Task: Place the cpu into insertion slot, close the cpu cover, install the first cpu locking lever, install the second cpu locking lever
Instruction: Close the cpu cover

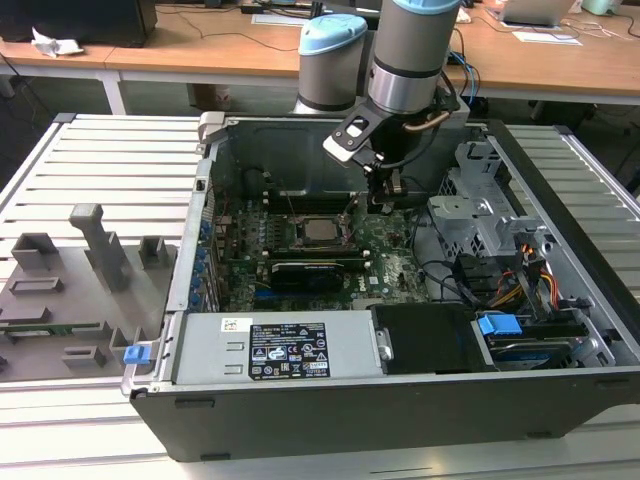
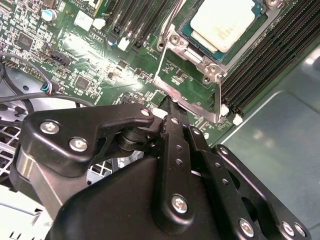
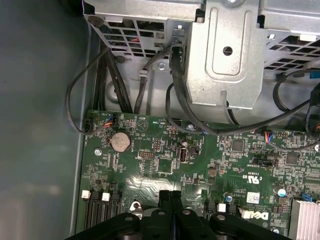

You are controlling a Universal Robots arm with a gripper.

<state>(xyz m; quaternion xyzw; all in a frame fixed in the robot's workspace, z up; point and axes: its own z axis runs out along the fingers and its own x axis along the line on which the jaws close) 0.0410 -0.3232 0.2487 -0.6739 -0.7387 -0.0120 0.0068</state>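
My gripper [image 2: 170, 106] has its fingers pressed together with nothing between them, and its tip sits against the thin metal locking lever [image 2: 197, 111] at the socket's edge. Just beyond, the cpu [image 2: 222, 22] lies in the insertion slot [image 2: 187, 31]. The cpu cover [image 2: 195, 55] appears to be down around it, so I judge a lever step is in hand. It calls for steady pressure without slipping off the narrow rod onto the green board [image 3: 165, 165].
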